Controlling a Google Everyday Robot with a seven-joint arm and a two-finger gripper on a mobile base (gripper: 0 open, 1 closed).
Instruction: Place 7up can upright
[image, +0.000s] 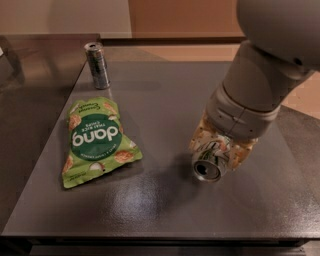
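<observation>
High camera looks down, end effector (218, 152) at right.

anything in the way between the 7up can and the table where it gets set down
Nothing visible. The gripper holds the 7up can tipped, top toward the camera, over bare table. The chip bag and dark can sit well apart from it.
</observation>
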